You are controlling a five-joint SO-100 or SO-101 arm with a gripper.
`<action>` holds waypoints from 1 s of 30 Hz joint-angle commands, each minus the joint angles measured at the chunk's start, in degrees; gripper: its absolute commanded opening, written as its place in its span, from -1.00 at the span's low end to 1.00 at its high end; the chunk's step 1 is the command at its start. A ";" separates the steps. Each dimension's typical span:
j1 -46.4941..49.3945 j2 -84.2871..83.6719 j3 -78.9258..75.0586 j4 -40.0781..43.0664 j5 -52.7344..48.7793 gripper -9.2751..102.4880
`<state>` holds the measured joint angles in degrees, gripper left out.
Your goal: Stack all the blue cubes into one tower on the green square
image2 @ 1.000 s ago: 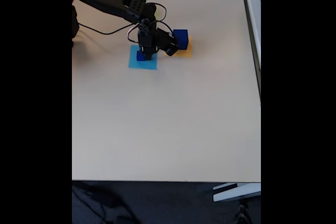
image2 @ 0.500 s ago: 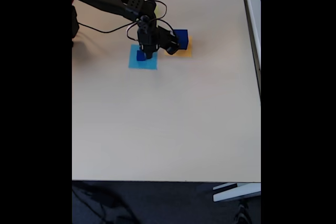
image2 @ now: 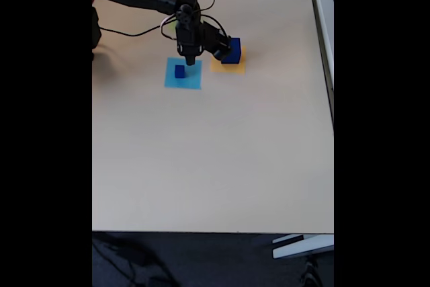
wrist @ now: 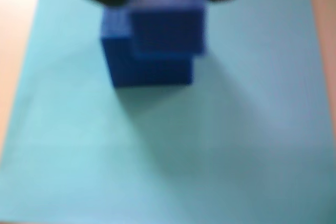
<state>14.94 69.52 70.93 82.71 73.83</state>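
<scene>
Over the light-blue square near the far left part of the bench, my gripper hangs pointing down in the fixed view, its tip just above the patch's far edge. Whether my fingers are apart or together I cannot tell there, since the arm is dark and small in that picture. Through my wrist view the picture is blurred, yet a small dark-blue cube sits up between two dark shapes at the top edge that look like my fingers, so it seems to be clamped between them. Below it a slightly wider dark-blue cube rests on the light-blue square; the upper cube overlaps its top and is shifted a little to the right of it, and I cannot tell whether the two touch or are apart. From the fixed view one dark-blue cube shows on the light-blue patch, just beside my gripper tip. To the right in that view, a larger dark-blue cube stands on an orange-yellow square, partly behind my arm's black body. A yellow-green bit shows at my arm's left side, too hidden to tell its shape.
</scene>
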 commanded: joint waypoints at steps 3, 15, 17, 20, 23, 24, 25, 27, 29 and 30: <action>-0.97 6.15 2.11 0.62 1.14 -0.83; 0.97 8.35 6.77 0.62 0.62 -0.83; 1.58 8.35 7.03 0.44 0.18 -0.83; 2.11 8.17 8.17 -0.44 -0.09 -0.83; 2.64 8.17 9.76 -1.93 -0.53 -0.83; 2.72 8.17 9.93 -2.37 -0.62 -0.83; 2.72 8.09 10.11 -2.55 -0.70 -0.83; 2.81 8.09 10.55 -3.08 -0.70 -0.83; 2.81 8.00 10.81 -3.52 -0.70 -0.83; 2.81 8.00 10.81 -3.60 -0.70 -0.83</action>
<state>17.40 72.86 81.91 79.98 73.65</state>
